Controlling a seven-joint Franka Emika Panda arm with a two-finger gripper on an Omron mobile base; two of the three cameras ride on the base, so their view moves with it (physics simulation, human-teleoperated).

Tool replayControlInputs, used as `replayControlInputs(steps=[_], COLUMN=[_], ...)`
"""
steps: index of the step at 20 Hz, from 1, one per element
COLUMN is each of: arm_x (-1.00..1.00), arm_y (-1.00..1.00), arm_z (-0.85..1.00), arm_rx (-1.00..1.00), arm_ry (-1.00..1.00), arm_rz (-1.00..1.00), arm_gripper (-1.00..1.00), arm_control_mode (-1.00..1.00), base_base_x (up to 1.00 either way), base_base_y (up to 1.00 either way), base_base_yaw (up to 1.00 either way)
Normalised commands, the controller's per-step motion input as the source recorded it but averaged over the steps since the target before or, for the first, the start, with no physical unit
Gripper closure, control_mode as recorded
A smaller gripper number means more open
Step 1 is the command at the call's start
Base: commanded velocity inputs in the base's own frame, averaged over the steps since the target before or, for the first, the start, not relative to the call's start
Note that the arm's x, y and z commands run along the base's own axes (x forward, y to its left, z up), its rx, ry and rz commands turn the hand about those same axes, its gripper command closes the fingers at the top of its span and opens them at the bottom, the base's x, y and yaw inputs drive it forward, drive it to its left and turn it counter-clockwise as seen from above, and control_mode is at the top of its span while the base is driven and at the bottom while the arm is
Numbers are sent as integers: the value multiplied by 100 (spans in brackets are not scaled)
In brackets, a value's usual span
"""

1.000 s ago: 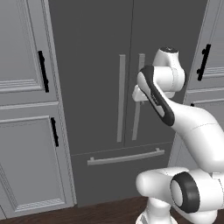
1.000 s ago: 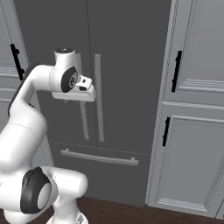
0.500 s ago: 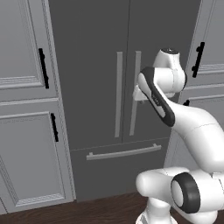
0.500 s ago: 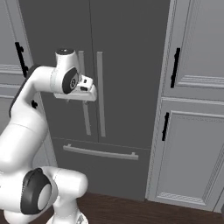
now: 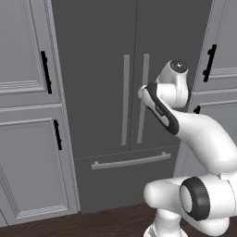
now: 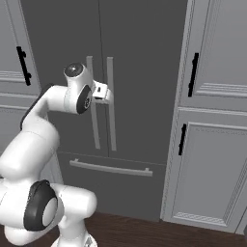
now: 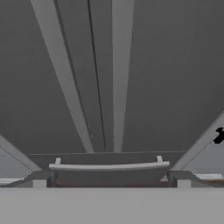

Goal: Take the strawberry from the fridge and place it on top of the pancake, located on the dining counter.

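The fridge [image 5: 134, 92] is a tall, matte dark grey slab, both doors shut, with two long pale bar handles [image 5: 126, 99] standing side by side along the centre seam and a horizontal bar on the drawer [image 5: 130, 161] below. Light grey panelled cabinets [image 5: 28, 115] with short black handles [image 6: 194, 75] flank it. The floor [image 6: 144, 234] is dark wood. The gripper [image 7: 111, 181] hangs before the right-hand handle, near it, jaws spread wide and holding nothing. The strawberry's place cannot be told with the doors shut.
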Motion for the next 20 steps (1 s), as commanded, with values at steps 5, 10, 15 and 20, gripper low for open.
replayControlInputs(steps=[5,10,15,20], arm_x=[93,28,20,41], arm_y=[-3,-32,-10,5], arm_z=[-12,0,0,0], arm_rx=[0,0,0,0], arm_ry=[-13,-2,0,-5], arm_rz=[-6,0,0,0], arm_gripper=[-100,-100,-100,-100], arm_control_mode=[-100,-100,-100,-100], base_base_x=[0,0,0,0], base_base_y=[0,0,0,0], base_base_yaw=[0,0,0,0])
